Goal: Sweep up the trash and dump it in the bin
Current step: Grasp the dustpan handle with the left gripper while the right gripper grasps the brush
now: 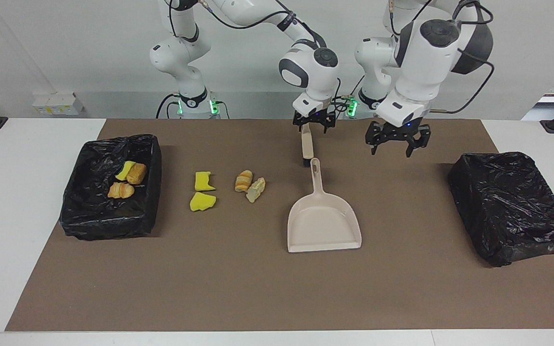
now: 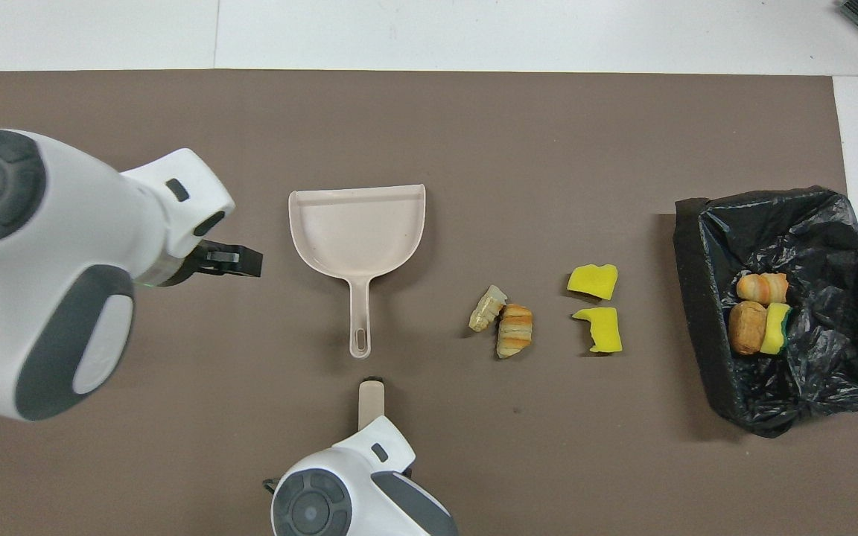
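Note:
Four pieces of trash lie on the brown mat: two yellow sponge chunks (image 1: pixel 203 181) (image 1: pixel 202 202), a striped croissant lump (image 1: pixel 244 180) and a pale bread lump (image 1: pixel 256 189). They also show in the overhead view (image 2: pixel 593 281) (image 2: pixel 602 330) (image 2: pixel 515 330) (image 2: pixel 487 307). Three more pieces (image 1: pixel 128 180) (image 2: pixel 760 313) lie in the black-lined bin (image 1: pixel 108 226) (image 2: pixel 764 199) at the right arm's end. My right gripper (image 1: pixel 311 126) is open above a beige brush (image 1: pixel 307 144) (image 2: pixel 371 402) by the handle end of the beige dustpan (image 1: pixel 322 221) (image 2: pixel 358 231). My left gripper (image 1: pixel 392 146) (image 2: pixel 239 260) is open and empty above the mat, beside the dustpan.
A second box wrapped in black plastic (image 1: pixel 508 206) sits at the left arm's end of the mat. The brown mat (image 1: pixel 258 288) covers most of the white table. The dustpan's mouth faces away from the robots.

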`<state>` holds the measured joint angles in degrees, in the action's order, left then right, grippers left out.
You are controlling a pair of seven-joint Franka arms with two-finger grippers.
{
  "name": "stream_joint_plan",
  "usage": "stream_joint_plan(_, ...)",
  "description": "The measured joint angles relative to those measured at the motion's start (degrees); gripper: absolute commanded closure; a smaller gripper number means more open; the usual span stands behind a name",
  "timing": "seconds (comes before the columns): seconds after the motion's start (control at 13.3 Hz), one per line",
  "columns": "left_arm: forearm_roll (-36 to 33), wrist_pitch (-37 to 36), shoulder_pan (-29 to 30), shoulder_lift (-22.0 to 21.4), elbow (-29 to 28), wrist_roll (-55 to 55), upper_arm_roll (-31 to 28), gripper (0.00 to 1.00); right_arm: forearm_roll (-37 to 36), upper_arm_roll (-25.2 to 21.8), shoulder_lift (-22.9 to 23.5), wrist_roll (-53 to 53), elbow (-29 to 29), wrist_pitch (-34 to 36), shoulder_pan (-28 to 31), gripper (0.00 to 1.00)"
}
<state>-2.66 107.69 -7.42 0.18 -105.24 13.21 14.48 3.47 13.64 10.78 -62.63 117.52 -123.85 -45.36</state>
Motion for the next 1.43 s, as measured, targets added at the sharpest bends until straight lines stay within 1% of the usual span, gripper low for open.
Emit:
stream_joint_plan(0.08, -0.01, 1.80, -0.09, 1.02, -1.14, 2.65, 1.82, 0.00, 0.50, 0.03, -1.81, -0.76, 2.44, -0.15, -1.19, 0.18)
stream_joint_plan(0.23, -0.03, 4.66, -0.29, 2.70, -2.92, 6.33, 4.99, 0.00, 2.27, 0.05, -4.43, -1.03, 5.54, -0.17, -2.85, 0.30)
stream_joint_plan(0.3, -0.06, 6.97, -0.70, 3.63, -4.29, 8.14, 6.53, 0.00, 2.59, 0.05, -5.35, -1.05, 6.65, -0.18, -3.36, 0.32)
stream_joint_plan(0.38, -0.60, 9.59, -1.64, 4.85, -5.66, 10.07, 7.40, 0.00, 2.67, 0.05, -5.91, -1.05, 7.41, -0.25, -3.53, 0.32)
stream_joint_plan(0.6, -5.90, 15.54, -4.27, 10.46, -7.30, 18.03, 8.68, 0.00, 3.41, 0.01, -6.29, -1.05, 8.92, -2.84, -3.54, 0.33)
stream_joint_plan(0.68, -6.70, 16.85, -4.38, 11.89, -7.30, 19.72, 9.12, 0.00, 3.87, 0.01, -6.29, -1.05, 9.22, -3.47, -3.54, 0.40)
stream_joint_plan(0.75, -6.96, 17.85, -4.37, 12.89, -7.32, 20.73, 9.26, 0.00, 4.22, 0.01, -6.29, -1.05, 9.36, -3.58, -3.54, 0.52)
stream_joint_plan(0.9, -7.03, 19.91, -4.37, 13.89, -7.32, 22.33, 9.23, 0.00, 4.29, 0.01, -6.29, -1.05, 9.40, -3.69, -3.54, 0.96)
stream_joint_plan(0.98, -7.04, 20.60, -4.37, 14.05, -7.33, 22.76, 9.23, 0.00, 4.29, 0.01, -6.29, -1.05, 9.41, -3.85, -3.54, 1.00)
stream_joint_plan(1.05, -7.05, 20.79, -4.37, 14.05, -7.32, 22.96, 9.23, 0.08, 4.30, 0.01, -6.29, -1.05, 9.41, -4.02, -3.54, 1.00)
stream_joint_plan(1.2, -7.06, 20.80, -4.37, 14.05, -7.41, 23.11, 9.23, 0.10, 4.33, -0.03, -6.30, -0.99, 9.38, -4.44, -3.55, 1.00)
stream_joint_plan(1.28, -7.06, 20.80, -4.37, 14.06, -7.64, 23.13, 9.23, 0.15, 4.33, -0.08, -6.31, -0.99, 9.31, -4.44, -3.54, 1.00)
stream_joint_plan(1.43, -7.07, 20.81, -4.37, 14.10, -8.17, 23.15, 9.23, 0.38, 4.33, -0.35, -6.48, -0.99, 9.26, -3.63, -3.33, 1.00)
